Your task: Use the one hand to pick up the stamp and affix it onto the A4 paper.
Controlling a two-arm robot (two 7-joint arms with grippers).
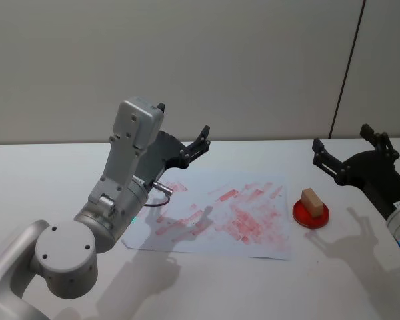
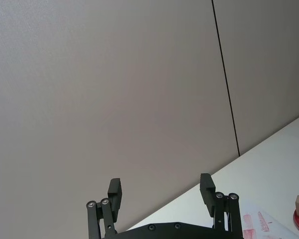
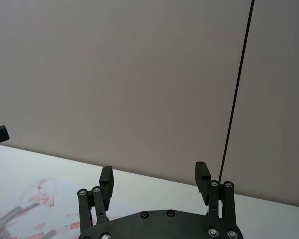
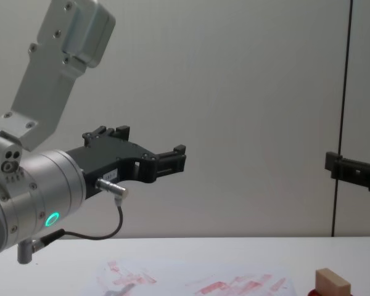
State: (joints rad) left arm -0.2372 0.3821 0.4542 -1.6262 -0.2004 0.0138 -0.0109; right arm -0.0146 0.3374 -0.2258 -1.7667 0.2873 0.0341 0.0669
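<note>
The stamp (image 1: 312,201), a tan wooden block, stands on a round red base (image 1: 311,215) just right of the A4 paper (image 1: 220,215), a white sheet covered in red marks. My right gripper (image 1: 341,137) hovers open and empty above the table, behind and to the right of the stamp. The right wrist view shows its fingers (image 3: 202,175) spread wide. My left gripper (image 1: 183,121) is raised over the paper's far left part, open and empty, with a green ring light on its arm (image 4: 51,219). The stamp (image 4: 332,282) also shows low in the chest view.
The white table (image 1: 40,167) runs back to a plain grey wall with a dark vertical seam (image 1: 347,67). The left arm's large silver link (image 1: 130,153) stands tall over the paper's left side, with a thin cable (image 4: 105,234) looping below the wrist.
</note>
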